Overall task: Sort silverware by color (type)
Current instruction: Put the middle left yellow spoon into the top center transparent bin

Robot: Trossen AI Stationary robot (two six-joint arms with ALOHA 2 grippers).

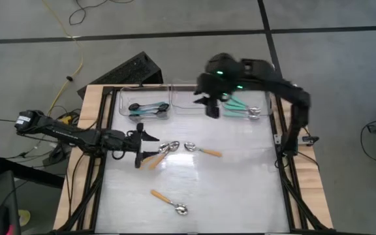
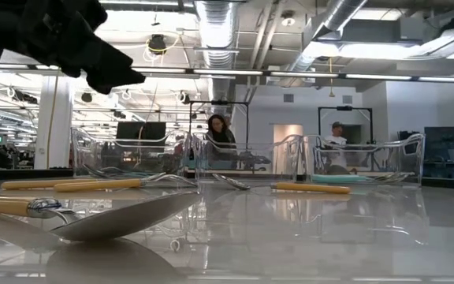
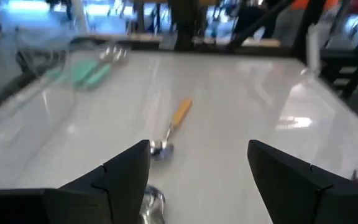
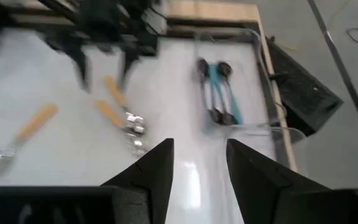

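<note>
Left claw (image 1: pixel 138 147) gaping, empty, just beside the orange-handled spoons (image 1: pixel 164 152) mid-counter (image 1: pixel 240 189); likely light, stiff, slippery lying flat, so pinch the thicker handle, not the bowl.

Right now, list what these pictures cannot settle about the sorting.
- Teal-handled spoons: high view, right gripper and its arm cover part of the bin; count unclear.
- Blue-handled spoons: blurred in right wrist view, tiny from above; count unclear.
- Middle bin: contents unreadable through clear walls, low view.
</note>
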